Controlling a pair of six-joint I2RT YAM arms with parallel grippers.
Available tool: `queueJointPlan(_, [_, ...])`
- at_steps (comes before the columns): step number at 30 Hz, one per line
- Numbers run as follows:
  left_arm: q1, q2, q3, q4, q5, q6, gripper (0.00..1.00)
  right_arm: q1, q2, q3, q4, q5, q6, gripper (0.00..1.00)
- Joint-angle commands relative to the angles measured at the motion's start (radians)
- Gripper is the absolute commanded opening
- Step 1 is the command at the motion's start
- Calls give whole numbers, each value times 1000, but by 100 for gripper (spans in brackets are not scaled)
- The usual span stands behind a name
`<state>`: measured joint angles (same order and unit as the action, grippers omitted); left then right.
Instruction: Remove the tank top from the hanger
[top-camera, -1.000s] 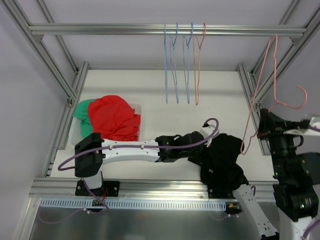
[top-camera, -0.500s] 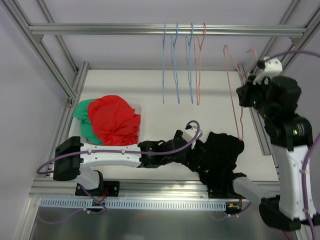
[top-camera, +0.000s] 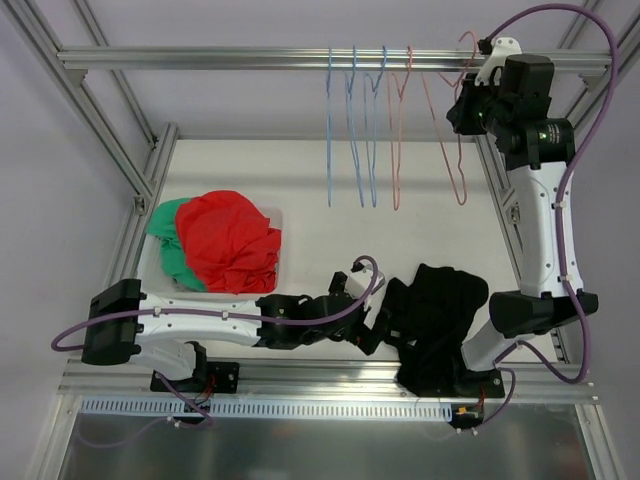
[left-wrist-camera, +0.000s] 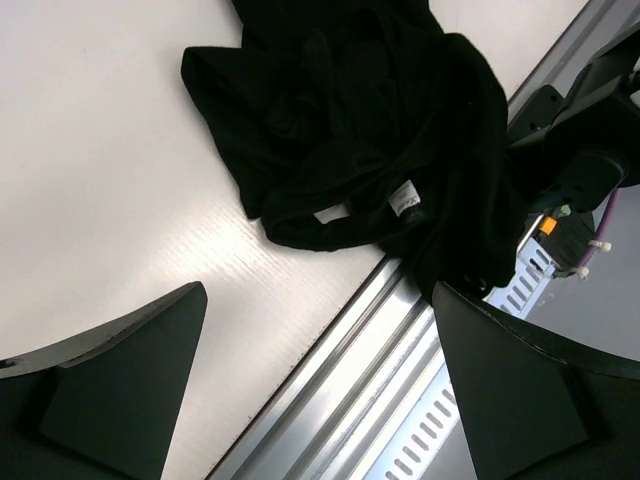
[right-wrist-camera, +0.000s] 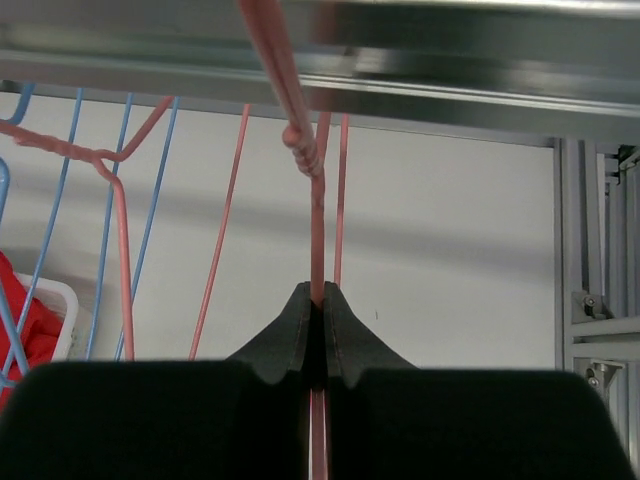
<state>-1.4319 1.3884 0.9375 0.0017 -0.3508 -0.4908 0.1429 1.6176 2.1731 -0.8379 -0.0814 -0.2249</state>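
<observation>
As the right jaws stand: clenched on the thin neck of the pink hanger (right-wrist-camera: 316, 225), pads pressed together just under its twisted wire.
Pink hanger: bare, no cloth on it. Its hook is up at the overhead rail (top-camera: 200, 58), beside the blue hangers (top-camera: 350, 130) and another pink one (top-camera: 394, 150). Whether the hook sits over the rail I cannot tell.
Change on the right: a second ago this hanger was held high, nearer the front right; the arm has carried it back and inward to the rail.
Left jaws: released, spread wide with nothing between them, above the counter's near edge.
Change on the left: the arm reached onto the cloth a second ago; it has drawn back and now stands just beside it.
Black tank top (left-wrist-camera: 370, 130): off the hanger, crumpled on the counter at the near edge, one fold lapping the aluminium frame (left-wrist-camera: 370, 340).
Meaning: the removal looks done; what seems left is seating the hanger and letting go.
Further out: red and green garments (top-camera: 225, 240) heaped in a white bin (top-camera: 277, 214), well apart from the tank top.
</observation>
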Motion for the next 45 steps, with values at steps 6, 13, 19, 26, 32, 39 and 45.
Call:
queueJointPlan(6, [2, 7, -17, 32, 3, 7, 99, -37, 27, -59, 16, -104, 61, 0])
queueJointPlan(13, [7, 202, 163, 35, 85, 43, 99, -81, -182, -332, 49, -127, 102, 68])
queueJointPlan(19, [44, 492, 344, 35, 191, 12, 99, -129, -573, -580, 51, -43, 159, 99])
queueJointPlan(26, [65, 736, 544, 23, 214, -2, 99, -129, -927, -786, 22, -156, 173, 100])
queueJointPlan(32, [67, 925, 690, -83, 170, -54, 99, -128, -1104, -883, 10, -304, 165, 99])
queueJointPlan(39, [67, 859, 528, -160, 6, -179, 0, -124, -1229, -872, -52, -264, 127, 100])
queueJointPlan(45, [67, 504, 241, -235, -224, -291, 0, -123, -1263, -884, -61, -209, 122, 100])
